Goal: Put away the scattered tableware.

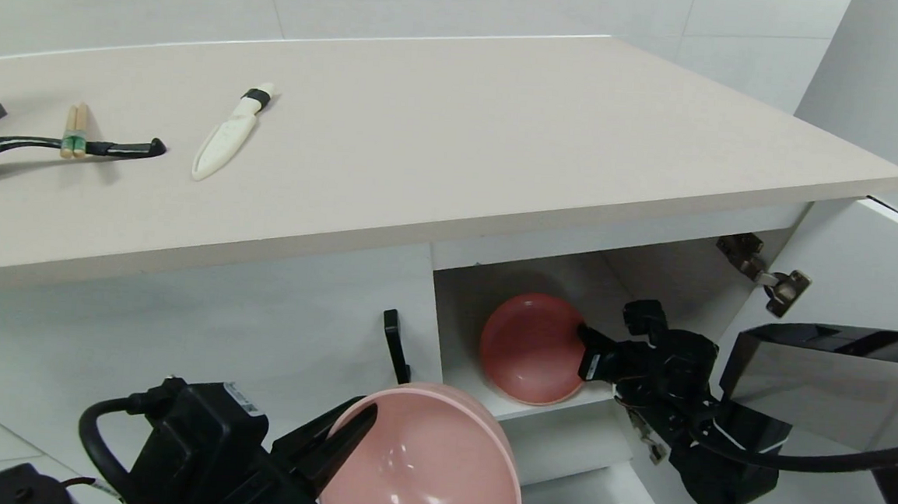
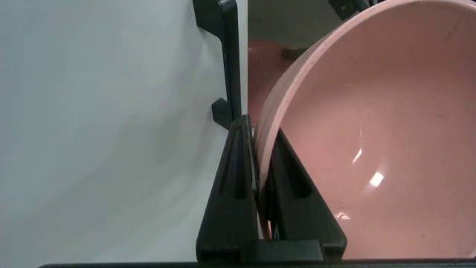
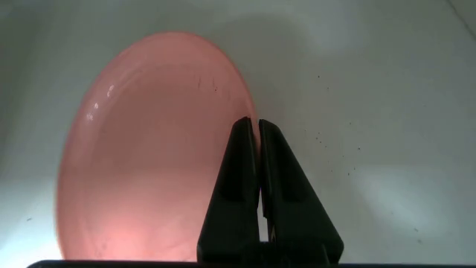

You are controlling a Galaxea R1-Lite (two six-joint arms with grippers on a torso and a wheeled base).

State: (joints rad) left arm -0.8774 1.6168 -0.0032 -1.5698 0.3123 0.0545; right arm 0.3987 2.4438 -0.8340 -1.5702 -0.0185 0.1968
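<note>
Tableware is split between two levels: a pink plate [image 1: 529, 346] sits inside the open cabinet [image 1: 674, 273] under the surface [image 1: 503, 131], and a pink bowl [image 1: 428, 461] hangs outside it, nearer and to the left. The right gripper [image 1: 587, 346] reaches in from the right, its fingers [image 3: 242, 160] clamped together on the plate's right rim. The plate looks tilted up toward the front, with its low edge at the shelf [image 1: 480, 382], though I cannot tell whether its weight is already on the shelf. The left gripper [image 1: 360, 426] has its fingers [image 2: 238, 171] pinched on the bowl's left rim, with the bowl opening facing up and toward the front, beside the closed left door [image 1: 257, 326]. The coming move turns on this: the cabinet opening lies far and right of the bowl, and the right arm and plate occupy it. My judgement is that the right fingers must let go and back out before the bowl can go in. Up on the surface, far left, lie chopsticks [image 1: 74, 132] across a black-handled utensil [image 1: 112, 148], and a pale knife [image 1: 230, 133] whose long axis runs near-left to far-right. All of these are closer to the left arm.
</note>
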